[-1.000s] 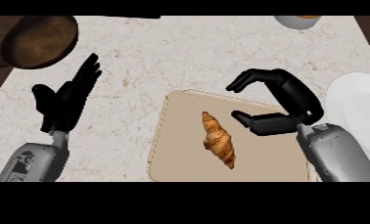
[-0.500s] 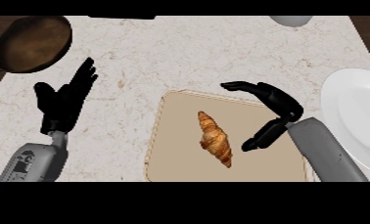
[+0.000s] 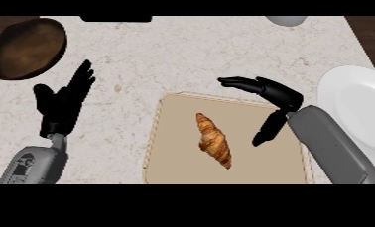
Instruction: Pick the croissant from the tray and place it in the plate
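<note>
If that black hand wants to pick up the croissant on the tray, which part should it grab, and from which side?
Probably the thick middle of the croissant, coming down from above with the right hand, which hovers open beside it. The croissant lies flat on the tray, long and narrow with tapered tips, so fingers on one long side and thumb on the other should span its narrow width best.
</note>
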